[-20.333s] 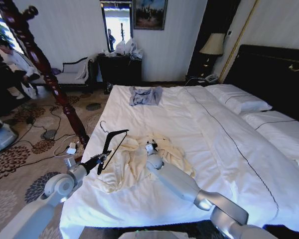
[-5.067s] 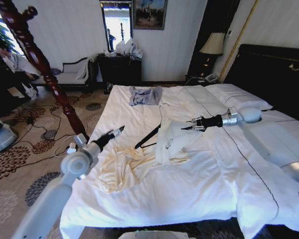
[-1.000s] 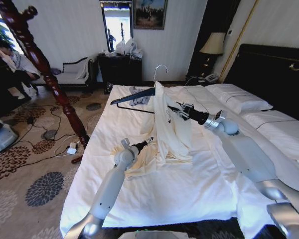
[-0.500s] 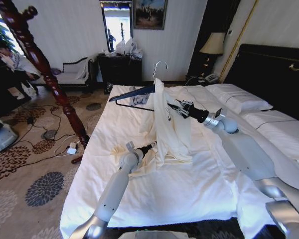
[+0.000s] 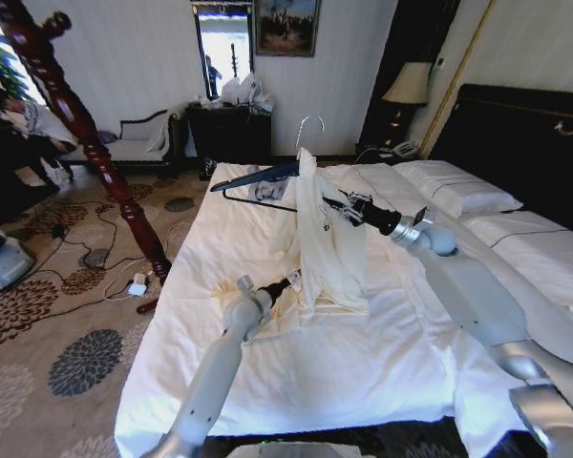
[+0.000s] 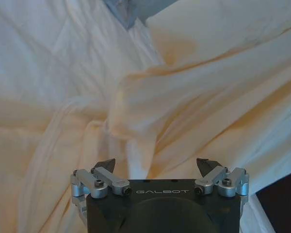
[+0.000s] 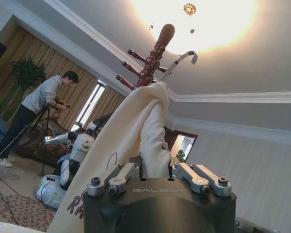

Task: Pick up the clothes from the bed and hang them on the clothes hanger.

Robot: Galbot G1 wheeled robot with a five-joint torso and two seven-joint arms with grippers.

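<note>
The cream clothes [image 5: 327, 240] hang over one shoulder of the black clothes hanger [image 5: 255, 177], held up above the bed [image 5: 382, 367]. The hanger's silver hook [image 5: 308, 122] points upward. My right gripper [image 5: 348, 206] is shut on that cloth-covered shoulder. In the right wrist view the fabric [image 7: 131, 136] rises between its fingers to the hook [image 7: 182, 60]. My left gripper [image 5: 288, 281] is low over the sheet at the trailing hem. It is open, with cream folds [image 6: 184, 97] just beyond the left gripper [image 6: 156, 166].
A reddish-brown wooden pole stand [image 5: 88, 135] leans beside the bed's left side, above cables on the patterned carpet. A folded grey-blue garment [image 5: 267, 192] lies at the far end of the bed. Pillows [image 5: 458, 191] and the black headboard [image 5: 525, 143] are on the right.
My left gripper has crept closer to the hanging hem. The hanger's bare end has lifted well up off the bed as the right gripper rose.
</note>
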